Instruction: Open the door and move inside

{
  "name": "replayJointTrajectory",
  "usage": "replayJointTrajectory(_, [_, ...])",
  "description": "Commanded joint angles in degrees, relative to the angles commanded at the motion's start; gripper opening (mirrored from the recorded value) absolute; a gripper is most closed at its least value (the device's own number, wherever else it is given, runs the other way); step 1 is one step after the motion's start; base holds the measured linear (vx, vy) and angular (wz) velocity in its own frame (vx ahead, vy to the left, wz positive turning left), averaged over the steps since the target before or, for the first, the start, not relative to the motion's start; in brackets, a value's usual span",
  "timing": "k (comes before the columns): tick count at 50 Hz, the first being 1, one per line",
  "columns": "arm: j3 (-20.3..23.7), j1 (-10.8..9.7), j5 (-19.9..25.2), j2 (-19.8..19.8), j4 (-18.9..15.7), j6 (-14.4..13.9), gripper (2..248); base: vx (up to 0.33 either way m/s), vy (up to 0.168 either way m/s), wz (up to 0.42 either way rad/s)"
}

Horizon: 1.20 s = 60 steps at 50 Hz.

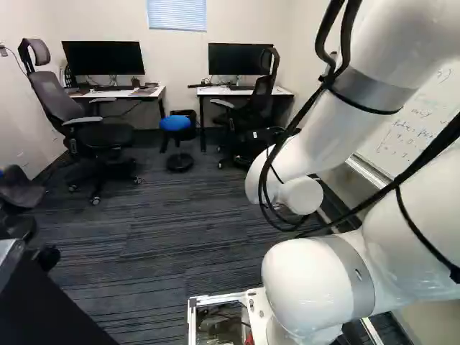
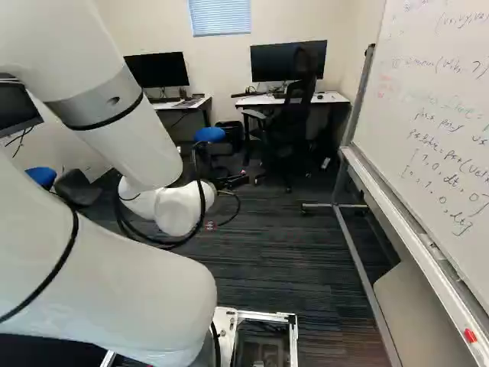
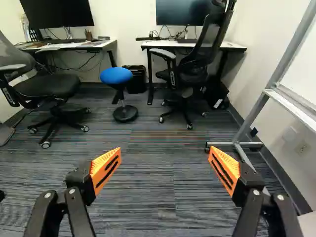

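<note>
- While the wrist view has the black two-finger gripper (image 3: pixel 164 150) spread wide, base views show the white jointed arm (image 1: pixel 320 287).
- Wrist view only: pale wall outlet (image 3: pixel 302 147), right of the round blue stool (image 3: pixel 116 75).
- Right base only: small red object (image 2: pixel 470 335) on whiteboard ledge, right of stool.
- Dark striped carpet (image 3: pixel 148 192) under stool; white desks (image 1: pixel 115 93) both sides.
- Door: can't tell where.

Room (image 2: pixel 267 260): standing lit, spreading out ahead of the base
Carpet (image 3: pixel 148 173): dark grey, striped, lying flat, running up to the far wall
Far wall (image 1: pixel 180 65): off-white, standing upright, closing the far end
Window blind (image 1: pixel 176 14): pale, slatted, hanging high on that wall
</note>
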Motion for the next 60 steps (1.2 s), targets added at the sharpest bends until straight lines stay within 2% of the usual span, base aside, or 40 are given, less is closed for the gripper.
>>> replayJointTrajectory(60, [0.0, 0.0, 0.0, 0.0, 0.0, 0.0, 247, 0.18, 0.004, -0.011])
